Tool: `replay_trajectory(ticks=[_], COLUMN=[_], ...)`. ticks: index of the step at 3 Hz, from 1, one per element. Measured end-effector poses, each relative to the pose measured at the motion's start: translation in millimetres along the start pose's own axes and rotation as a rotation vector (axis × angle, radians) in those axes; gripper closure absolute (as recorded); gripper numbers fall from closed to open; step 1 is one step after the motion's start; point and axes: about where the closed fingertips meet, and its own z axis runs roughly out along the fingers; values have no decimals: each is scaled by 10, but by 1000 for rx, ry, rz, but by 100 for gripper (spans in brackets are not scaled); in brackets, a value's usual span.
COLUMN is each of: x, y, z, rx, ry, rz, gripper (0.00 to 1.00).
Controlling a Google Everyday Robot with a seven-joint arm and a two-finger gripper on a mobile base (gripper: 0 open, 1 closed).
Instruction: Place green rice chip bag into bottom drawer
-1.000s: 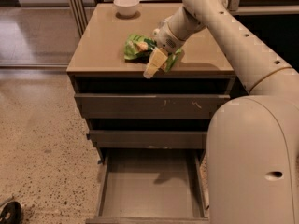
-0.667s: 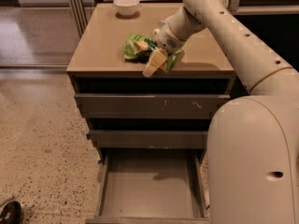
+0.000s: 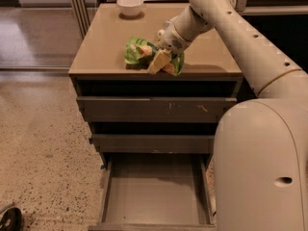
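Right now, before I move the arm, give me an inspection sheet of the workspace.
Surface: cabinet top, flat, tan.
Job's things: bag on the top near the front edge; bottom drawer pulled out, floor bare.
Clutter: white bowl at the back of the top.
Gripper: gripper down on the bag's right part.
Cables: nothing seen.
Surroundings: speckled floor; dark object at lower left, cannot identify.
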Motion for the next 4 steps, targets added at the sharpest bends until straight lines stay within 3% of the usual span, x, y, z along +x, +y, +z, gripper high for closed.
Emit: replay_trajectory(ticks=[1, 2, 3, 4], x=[-26, -189, -282, -238], y=[-4, 135, 382, 656], z=[-34, -353, -657, -792], rx=[0, -36, -122, -247], ry=[0, -71, -141, -217], rz=[0, -42, -118, -214], gripper=[88, 100, 100, 100])
